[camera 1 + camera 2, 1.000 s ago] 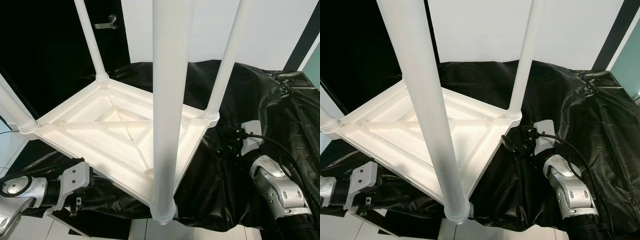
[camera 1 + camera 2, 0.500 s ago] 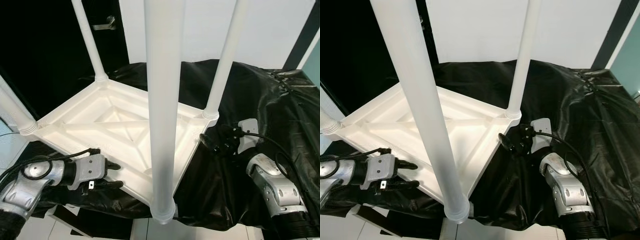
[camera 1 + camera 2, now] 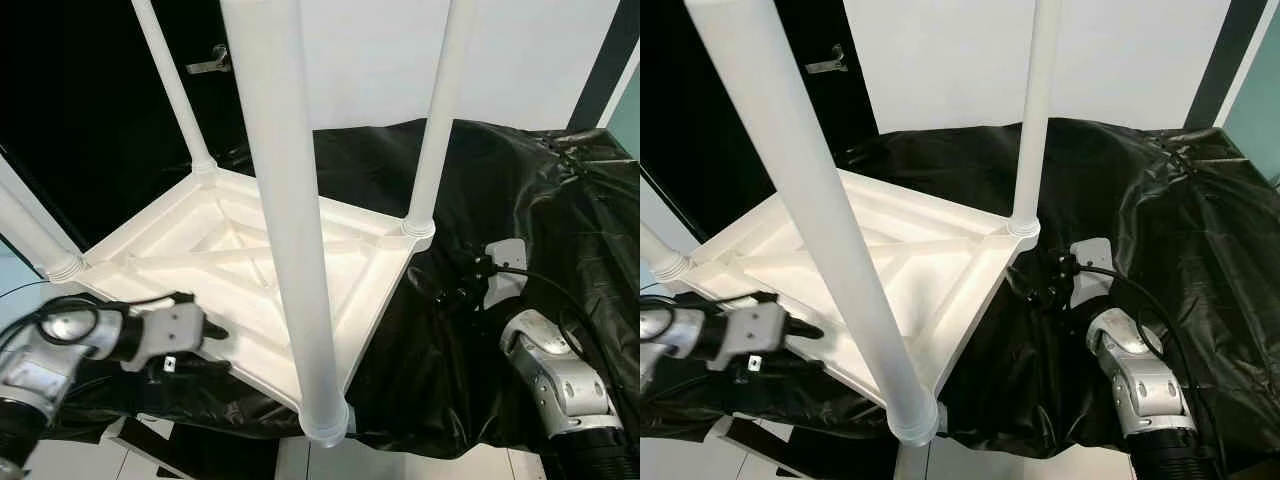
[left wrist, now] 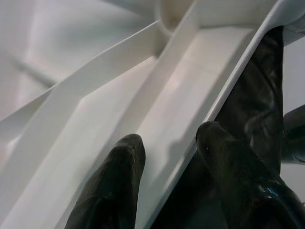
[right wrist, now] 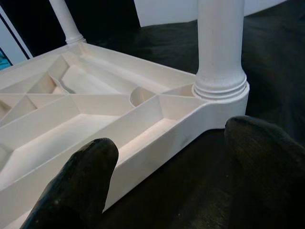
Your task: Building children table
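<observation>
Four white cylindrical legs rise from the upturned white plastic children's table (image 3: 250, 260), which lies ribbed underside up on a crumpled black plastic sheet (image 3: 520, 200). At the table's near left edge, the left gripper (image 3: 212, 345) has its fingers apart, straddling the rim. The right gripper (image 5: 171, 157), fingers spread wide, sits just beside the corner carrying one leg (image 5: 220, 43).

Four upright legs (image 3: 285, 200) ring the upturned table (image 3: 250, 270), the nearest blocking its front corner. Open gaps between legs admit entry; the left gripper (image 4: 167, 143) straddles the near rim, the right gripper (image 5: 171, 157) spread before the right corner.
</observation>
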You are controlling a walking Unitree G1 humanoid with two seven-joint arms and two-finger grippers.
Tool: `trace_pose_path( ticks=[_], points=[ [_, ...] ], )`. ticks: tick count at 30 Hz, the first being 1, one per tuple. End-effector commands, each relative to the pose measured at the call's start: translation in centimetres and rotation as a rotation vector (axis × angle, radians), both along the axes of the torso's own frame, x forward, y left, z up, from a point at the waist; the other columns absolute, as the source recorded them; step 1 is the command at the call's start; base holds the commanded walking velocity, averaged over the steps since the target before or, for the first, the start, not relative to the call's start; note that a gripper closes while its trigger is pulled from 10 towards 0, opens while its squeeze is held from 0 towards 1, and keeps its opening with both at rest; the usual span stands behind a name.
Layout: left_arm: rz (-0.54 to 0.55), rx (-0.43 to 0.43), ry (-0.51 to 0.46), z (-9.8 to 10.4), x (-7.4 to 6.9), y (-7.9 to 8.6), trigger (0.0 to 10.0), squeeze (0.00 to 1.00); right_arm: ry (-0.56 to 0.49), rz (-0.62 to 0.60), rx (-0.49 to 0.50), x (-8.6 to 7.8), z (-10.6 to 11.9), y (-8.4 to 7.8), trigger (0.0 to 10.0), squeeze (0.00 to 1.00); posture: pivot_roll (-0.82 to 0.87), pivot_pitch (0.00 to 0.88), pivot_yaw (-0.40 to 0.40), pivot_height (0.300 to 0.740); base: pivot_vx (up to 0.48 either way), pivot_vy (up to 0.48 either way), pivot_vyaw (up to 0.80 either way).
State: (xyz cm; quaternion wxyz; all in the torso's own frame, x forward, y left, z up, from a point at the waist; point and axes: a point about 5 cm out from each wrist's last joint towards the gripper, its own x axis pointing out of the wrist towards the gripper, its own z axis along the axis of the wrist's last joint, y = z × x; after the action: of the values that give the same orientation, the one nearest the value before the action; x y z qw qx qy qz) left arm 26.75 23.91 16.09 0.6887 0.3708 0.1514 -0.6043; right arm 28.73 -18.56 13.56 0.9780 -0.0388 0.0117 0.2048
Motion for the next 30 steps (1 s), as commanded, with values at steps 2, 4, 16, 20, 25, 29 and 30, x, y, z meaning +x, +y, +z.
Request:
trace_pose_path(
  ticks=[2,4,16,20,25,29,30],
  points=[
    [-0.011,-0.028,0.035,0.6,-0.3,0.3,10.0,0.0,-0.015,0.013,0.01,-0.2,0.1,0.5,10.0,0.0,0.04,0.0,0.1,0.74,0.0,0.0,0.0],
    [-0.02,-0.014,0.038,0.4,-0.4,0.3,10.0,0.0,-0.012,0.031,0.013,-0.2,0.0,0.8,10.0,0.0,0.03,0.0,0.098,0.74,0.0,0.0,0.0],
    [-0.067,0.063,0.102,-2.0,-1.6,-0.1,10.0,0.0,-0.003,0.216,0.001,-1.8,0.6,2.5,10.0,0.0,0.03,0.0,0.074,0.74,0.0,0.0,0.0],
    [-0.07,0.048,0.07,-2.2,-1.3,-0.7,10.0,0.0,0.002,0.209,0.0,-1.7,0.5,2.4,10.0,0.0,0.03,0.0,0.064,0.74,0.0,0.0,0.0],
    [-0.083,0.058,0.009,-2.7,-0.2,-1.8,10.0,0.0,0.005,0.226,0.004,-1.7,0.7,2.8,10.0,0.0,0.03,0.0,0.046,0.74,0.0,0.0,0.0],
    [-0.084,0.062,-0.003,-2.8,0.3,-2.2,10.0,0.0,0.011,0.237,-0.001,-1.7,0.7,2.8,10.0,0.0,0.04,0.0,0.032,0.74,0.0,0.0,0.0],
    [-0.079,0.061,0.006,-3.0,0.5,-2.4,10.0,0.0,0.015,0.242,-0.005,-1.7,0.7,2.8,10.0,0.0,0.05,0.0,0.022,0.74,0.0,0.0,0.0]
  ],
)
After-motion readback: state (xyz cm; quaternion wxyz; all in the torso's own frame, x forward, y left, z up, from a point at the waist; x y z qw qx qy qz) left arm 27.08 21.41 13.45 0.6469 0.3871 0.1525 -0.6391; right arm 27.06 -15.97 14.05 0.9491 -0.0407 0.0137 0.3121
